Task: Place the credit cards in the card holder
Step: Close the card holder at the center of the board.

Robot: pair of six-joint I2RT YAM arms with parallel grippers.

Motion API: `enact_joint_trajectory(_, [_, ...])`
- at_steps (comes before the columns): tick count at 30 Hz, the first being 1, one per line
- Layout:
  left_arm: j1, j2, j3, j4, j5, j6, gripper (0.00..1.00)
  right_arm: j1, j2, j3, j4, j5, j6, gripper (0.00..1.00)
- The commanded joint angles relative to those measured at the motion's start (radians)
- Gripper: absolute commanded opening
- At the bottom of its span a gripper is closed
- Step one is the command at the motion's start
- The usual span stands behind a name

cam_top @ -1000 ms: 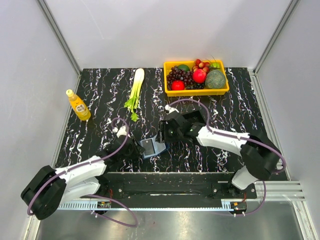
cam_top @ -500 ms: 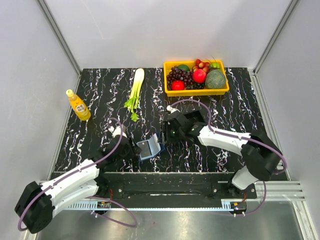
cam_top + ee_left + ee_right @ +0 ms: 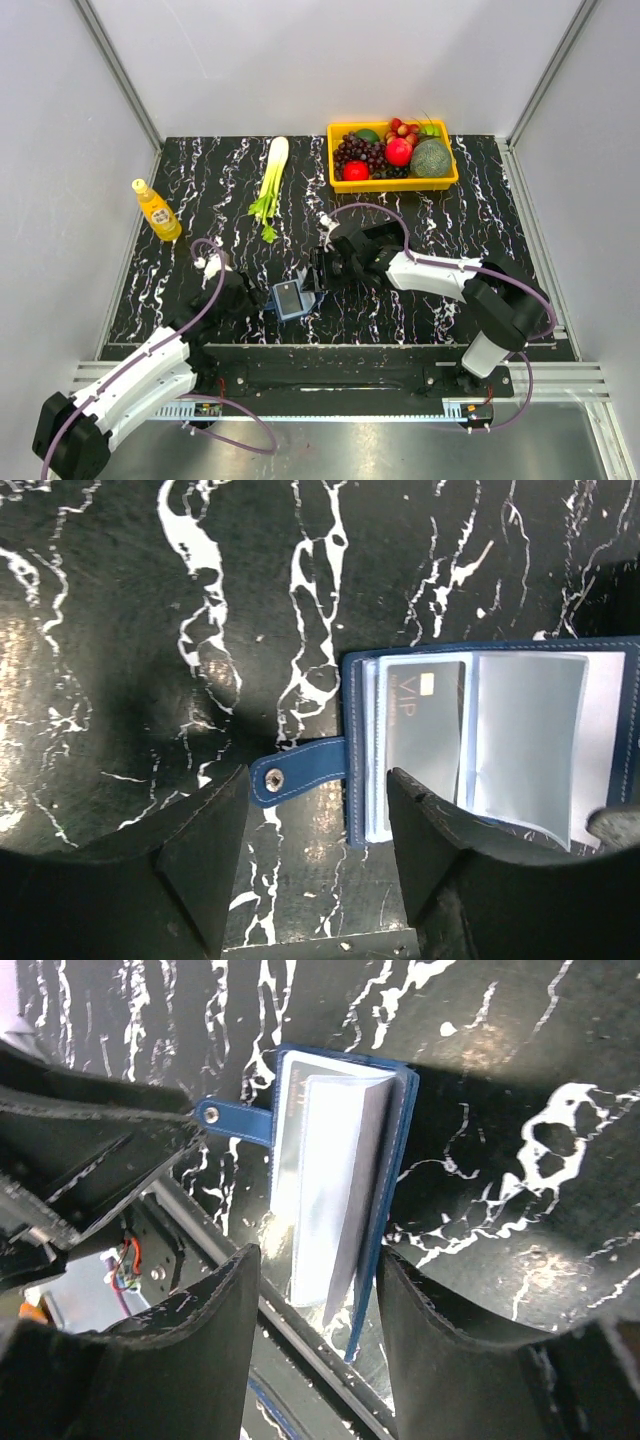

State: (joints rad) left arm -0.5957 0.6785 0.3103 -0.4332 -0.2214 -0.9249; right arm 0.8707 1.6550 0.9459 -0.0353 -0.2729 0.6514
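Left tool (image 3: 316,778) wider apart now, back from the flatter card holder (image 3: 480,740); right tool (image 3: 320,1258) likewise spread.

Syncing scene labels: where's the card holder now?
Top view: the card holder lies open on the table near its front edge, centre-left, between the left tool and the right tool.

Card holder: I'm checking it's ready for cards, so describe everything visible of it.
The card holder is a small navy folding wallet, leather-like with pale stitching, lying open on the black marbled table. Clear plastic sleeves fan from its spine; one holds a dark VIP card. Its snap tab sticks out flat toward the left fingers. No fingers visibly grip it.
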Motion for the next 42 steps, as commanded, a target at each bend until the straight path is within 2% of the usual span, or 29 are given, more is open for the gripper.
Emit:
enact_joint_trajectory(1, [0.04,-0.037,-0.013,-0.007,0.016,-0.009,0.63,0.005,-0.014,0.039,0.064,-0.094,-0.032,0.56])
enact_joint_trajectory(10, [0.074,-0.037,-0.023,0.005,0.045,0.0,0.64,0.05,0.075,0.102,0.052,-0.112,-0.038,0.55])
enact_joint_trajectory(14, [0.079,-0.02,-0.046,0.04,0.07,-0.014,0.64,0.056,0.123,0.125,0.048,-0.126,-0.036,0.51])
enact_joint_trajectory(23, [0.086,-0.036,-0.05,0.044,0.067,-0.018,0.63,0.086,0.21,0.188,0.017,-0.157,-0.038,0.54])
enact_joint_trajectory(25, [0.088,-0.049,-0.051,0.04,0.063,-0.017,0.63,0.088,0.227,0.186,0.026,-0.164,-0.022,0.51])
enact_joint_trajectory(36, [0.096,-0.08,-0.05,0.016,0.051,-0.015,0.64,0.105,0.183,0.215,0.012,-0.193,-0.036,0.58])
enact_joint_trajectory(42, [0.096,-0.083,-0.051,0.014,0.054,-0.015,0.64,0.105,0.143,0.209,0.026,-0.17,-0.022,0.58])
